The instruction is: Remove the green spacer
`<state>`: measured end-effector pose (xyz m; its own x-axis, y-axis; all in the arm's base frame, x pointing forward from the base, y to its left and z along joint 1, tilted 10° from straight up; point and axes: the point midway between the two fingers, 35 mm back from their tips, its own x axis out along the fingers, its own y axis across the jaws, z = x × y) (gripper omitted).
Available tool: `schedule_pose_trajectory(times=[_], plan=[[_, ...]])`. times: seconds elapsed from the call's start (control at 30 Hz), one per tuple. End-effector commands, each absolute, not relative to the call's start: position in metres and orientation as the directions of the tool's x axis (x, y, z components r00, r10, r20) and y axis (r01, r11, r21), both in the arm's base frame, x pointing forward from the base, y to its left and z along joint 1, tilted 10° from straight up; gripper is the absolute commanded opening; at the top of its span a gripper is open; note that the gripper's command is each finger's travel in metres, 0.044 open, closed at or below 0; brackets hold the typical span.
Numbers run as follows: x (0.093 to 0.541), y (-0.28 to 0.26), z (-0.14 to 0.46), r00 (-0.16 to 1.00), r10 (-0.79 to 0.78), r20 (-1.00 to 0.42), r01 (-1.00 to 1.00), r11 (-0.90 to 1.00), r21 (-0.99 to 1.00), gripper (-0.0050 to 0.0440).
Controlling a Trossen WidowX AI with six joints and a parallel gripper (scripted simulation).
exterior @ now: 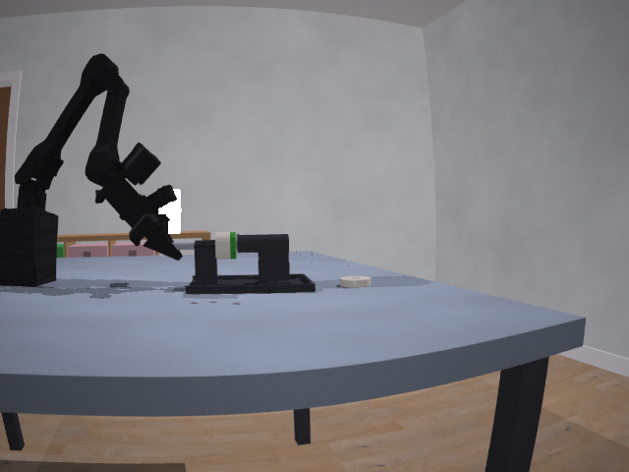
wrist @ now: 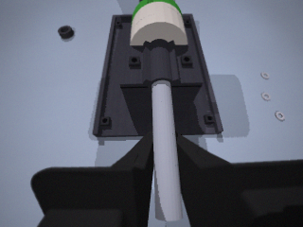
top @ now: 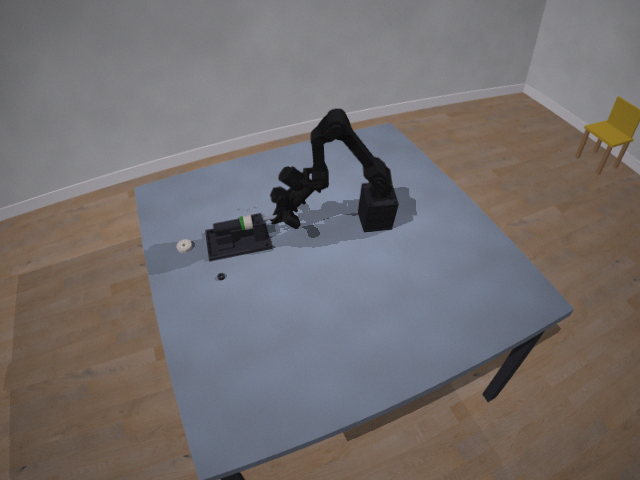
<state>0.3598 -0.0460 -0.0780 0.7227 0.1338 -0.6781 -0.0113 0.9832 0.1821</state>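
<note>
A black fixture (top: 238, 240) stands on the table with a small support block (exterior: 205, 260) and a big housing block (exterior: 266, 254). A grey shaft (wrist: 165, 137) runs through the support toward the housing. On the shaft between the blocks sit a white spacer (exterior: 221, 245) and a green spacer (exterior: 232, 245), the green one against the housing; they also show in the wrist view (wrist: 156, 21). My gripper (wrist: 161, 136) is shut on the shaft's free end, outside the small support. It shows in the top and exterior views (top: 285, 219) (exterior: 170, 249).
A loose white ring (top: 184, 245) lies on the table beyond the housing end. A small black ring (top: 221, 274) lies in front of the fixture. Three tiny washers (wrist: 272, 96) lie beside the baseplate. The arm's base block (top: 378, 206) stands to the right.
</note>
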Motion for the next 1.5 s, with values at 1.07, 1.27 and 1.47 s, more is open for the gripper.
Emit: schedule_pose_trajectory(times=[1.07,1.27,1.47], plan=[[0.3547,-0.0462,-0.0781,0.722,0.134,-0.679,-0.012,0.984,0.180,0.0000],[0.3539,-0.0462,-0.0781,0.722,0.134,-0.679,-0.012,0.984,0.180,0.0000],[0.3534,-0.0462,-0.0781,0.722,0.134,-0.679,-0.012,0.984,0.180,0.0000]])
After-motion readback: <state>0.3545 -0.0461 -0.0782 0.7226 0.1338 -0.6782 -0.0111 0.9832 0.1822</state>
